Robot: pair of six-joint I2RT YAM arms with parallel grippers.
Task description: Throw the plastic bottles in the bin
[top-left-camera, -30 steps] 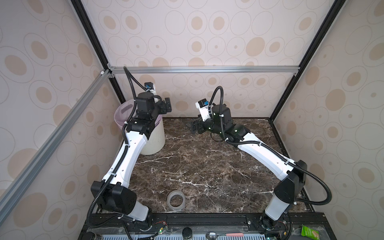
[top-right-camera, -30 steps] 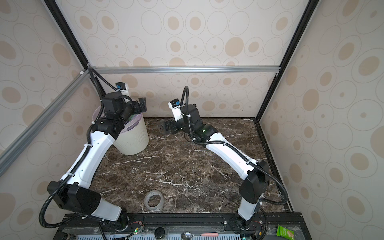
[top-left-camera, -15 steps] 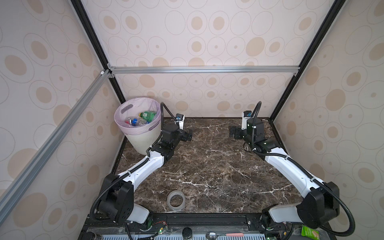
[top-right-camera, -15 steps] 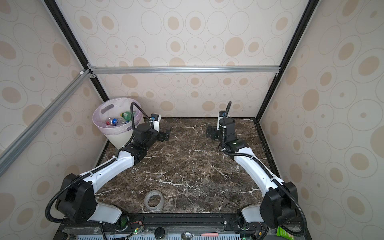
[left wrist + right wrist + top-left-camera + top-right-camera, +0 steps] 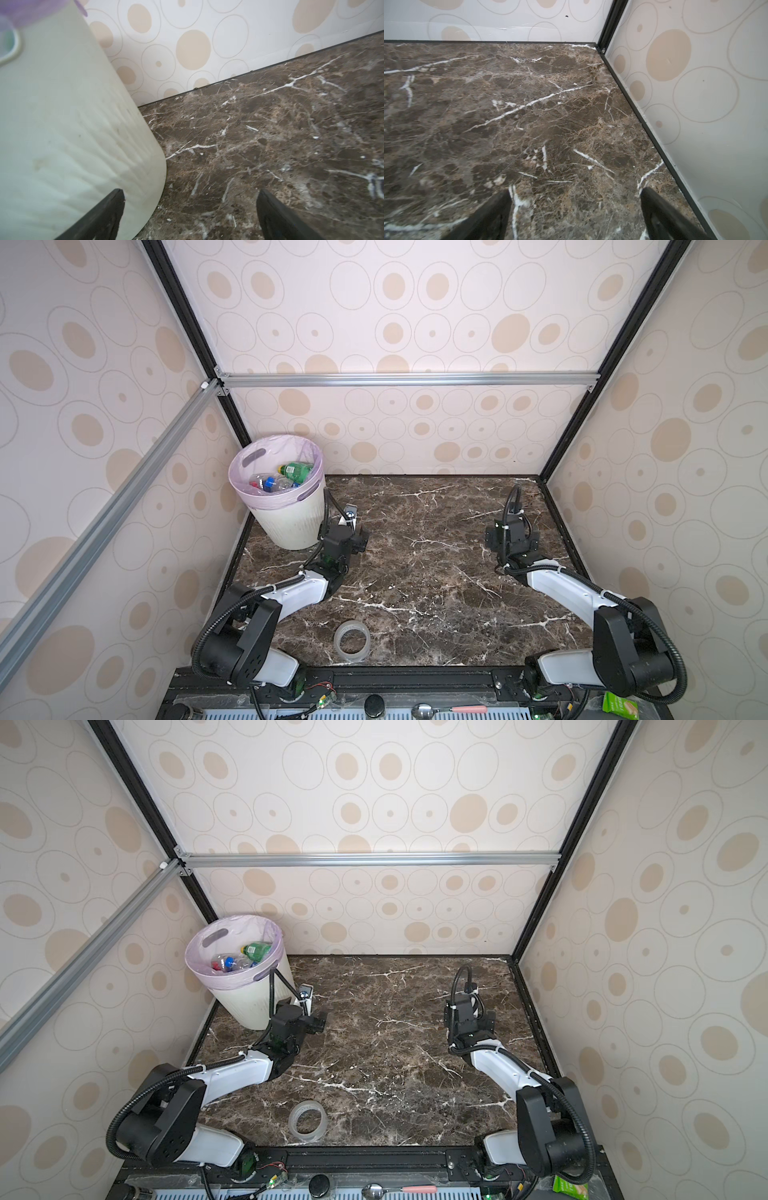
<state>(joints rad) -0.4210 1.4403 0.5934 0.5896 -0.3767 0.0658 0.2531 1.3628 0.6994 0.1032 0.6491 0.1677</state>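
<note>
Clear and green plastic bottles (image 5: 277, 482) lie heaped in the upright round cream-white, lilac-lined bin (image 5: 287, 522) at the tabletop's (image 5: 419, 560) far-left corner.

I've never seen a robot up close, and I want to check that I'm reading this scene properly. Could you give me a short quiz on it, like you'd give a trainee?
1. True or false: a plastic bottle lies on the marble table.
2. What lies near the table's front edge? A) a clear tape ring B) a green bottle C) a cup
3. Fill in: the left hand and the right hand are both ____ and hold nothing.

Key
1. False: the plastic bottles that show are all inside the bin.
2. A.
3. Open.
</note>
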